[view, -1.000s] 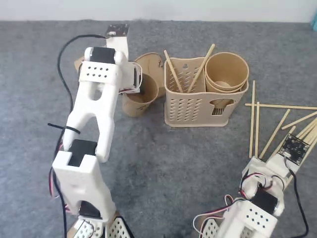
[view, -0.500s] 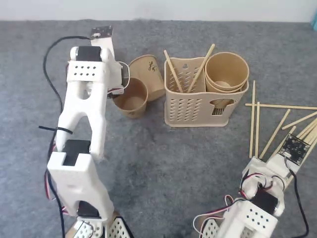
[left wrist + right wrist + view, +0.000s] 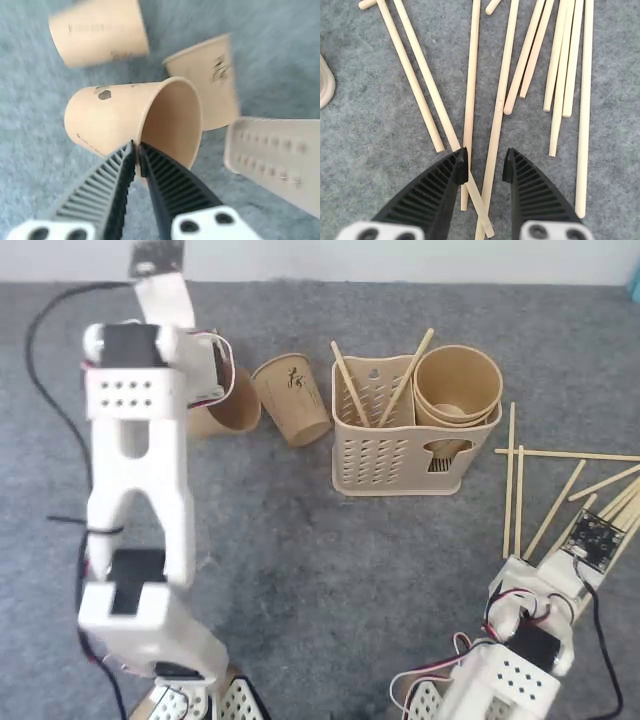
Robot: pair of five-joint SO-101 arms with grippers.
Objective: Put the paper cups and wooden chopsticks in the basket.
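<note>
Three cups are outside the basket right now, and one of them is the job in hand. The left pincer is pinching the cup by its rim, one finger inside the mouth and one outside, with the cup tipped on its side. It looks lifted off the bench, though I can't say for sure.

A second cup lies on its side between the held one and the basket, just beside the basket's wall. A third cup lies near the held one.

So I'd call this the carry step: grip made, cup not delivered. The basket already has stacked cups in one compartment and two sticks leaning in the other. The next move probably needs enough height to clear the second cup and the basket wall. Then the cup has to turn mouth-up over the stack before letting go. A rim pinch is thin, so the cup might swing.

The right pincer is spread over the loose chopsticks, which lie on the bench beside the basket. One stick runs between its tips. The sticks cross there, so a clean single grab looks fiddly.
</note>
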